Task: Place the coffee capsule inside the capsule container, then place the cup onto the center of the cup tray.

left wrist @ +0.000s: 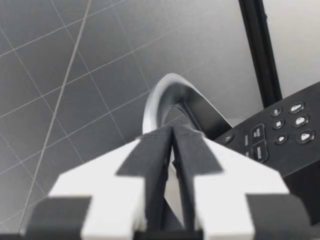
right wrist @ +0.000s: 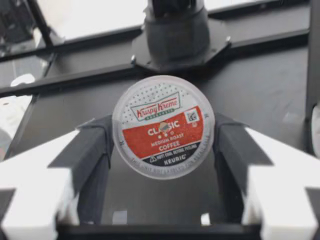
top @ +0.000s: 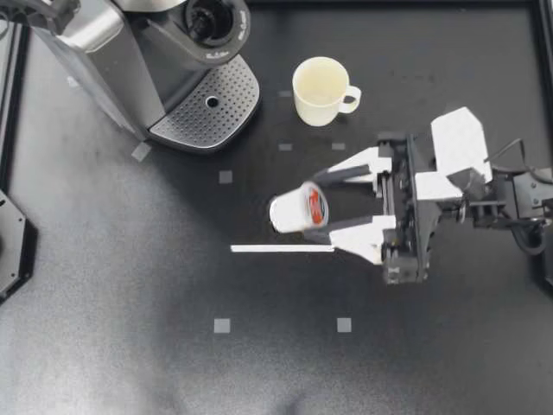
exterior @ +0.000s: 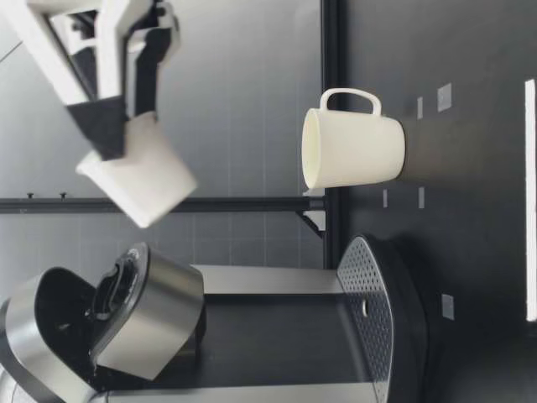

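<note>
the coffee capsule (top: 294, 210) is a small white tapered pod with a wider rim at one end. that end is sealed by a round foil lid: white and dotted in its upper part, a red band across the middle, a dark strip along the lower edge

its long axis runs roughly along the fingers of my right gripper (top: 320, 204). the lid faces back toward the wrist and tips a little upward. the narrower base points away from the arm and slightly down, toward the table (top: 130, 294). in the low view the pod (exterior: 138, 180) hangs tilted in the air, well above the table and higher than the rim of the cup (exterior: 352, 151)

in the right wrist view the lid (right wrist: 164, 127) sits square between the two dark fingers (right wrist: 95, 150), each pressing the rim from its own side, so the jaws are clamped on the capsule at its wide end and the body sticks out past the tips

from above, the pod is over open table, between the arm and the cup tray (top: 207, 108) of the coffee machine (top: 112, 43), whose capsule container (top: 212, 22) stands open. the white cup (top: 321, 91) stands upright near the tray

my left gripper (left wrist: 172, 132) has its jaws closed together on nothing
</note>
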`<action>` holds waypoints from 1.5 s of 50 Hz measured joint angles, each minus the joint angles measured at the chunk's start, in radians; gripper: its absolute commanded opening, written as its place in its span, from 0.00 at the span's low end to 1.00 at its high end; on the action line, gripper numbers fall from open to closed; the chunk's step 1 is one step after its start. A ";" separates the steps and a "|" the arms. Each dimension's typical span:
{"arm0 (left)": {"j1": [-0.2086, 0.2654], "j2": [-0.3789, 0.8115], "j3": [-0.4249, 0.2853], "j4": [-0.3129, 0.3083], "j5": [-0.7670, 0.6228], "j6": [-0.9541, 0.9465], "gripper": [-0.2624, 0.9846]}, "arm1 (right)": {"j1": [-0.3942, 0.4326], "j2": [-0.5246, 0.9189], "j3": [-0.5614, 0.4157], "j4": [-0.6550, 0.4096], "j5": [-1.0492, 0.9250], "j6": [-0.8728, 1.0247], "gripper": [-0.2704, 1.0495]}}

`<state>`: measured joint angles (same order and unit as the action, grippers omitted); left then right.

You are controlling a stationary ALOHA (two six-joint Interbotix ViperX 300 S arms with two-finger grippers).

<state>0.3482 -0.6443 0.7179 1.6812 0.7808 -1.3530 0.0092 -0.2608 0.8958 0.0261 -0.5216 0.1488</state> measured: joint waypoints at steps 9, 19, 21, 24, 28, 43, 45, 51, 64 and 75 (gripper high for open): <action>0.006 -0.006 0.000 -0.002 -0.032 -0.032 0.36 | -0.057 -0.023 -0.029 -0.011 -0.021 -0.012 0.62; 0.031 -0.067 0.000 -0.003 -0.225 -0.097 0.36 | -0.166 -0.044 -0.124 -0.015 0.048 -0.109 0.62; 0.031 -0.087 0.000 -0.003 -0.259 -0.107 0.36 | -0.187 -0.044 -0.155 -0.015 0.086 -0.140 0.62; 0.031 -0.115 0.000 -0.002 -0.298 -0.120 0.36 | -0.216 -0.044 -0.204 -0.017 0.153 -0.179 0.62; 0.031 -0.149 0.005 -0.002 -0.330 -0.127 0.36 | -0.252 -0.038 -0.276 -0.015 0.242 -0.236 0.62; 0.031 -0.170 0.037 -0.003 -0.337 -0.138 0.36 | -0.308 0.038 -0.446 -0.017 0.426 -0.331 0.62; 0.031 -0.170 0.037 -0.003 -0.339 -0.138 0.36 | -0.314 0.046 -0.457 -0.017 0.439 -0.331 0.62; 0.031 -0.170 0.037 -0.003 -0.336 -0.140 0.36 | -0.331 0.074 -0.489 -0.023 0.482 -0.331 0.62; 0.031 -0.170 0.040 -0.002 -0.331 -0.138 0.36 | -0.345 0.123 -0.535 -0.034 0.499 -0.333 0.62; 0.032 -0.170 0.044 -0.002 -0.331 -0.138 0.36 | -0.345 0.164 -0.558 -0.043 0.500 -0.333 0.62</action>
<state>0.3804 -0.8145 0.7624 1.6797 0.4495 -1.4910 -0.3359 -0.0966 0.3375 -0.0169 -0.0215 -0.1841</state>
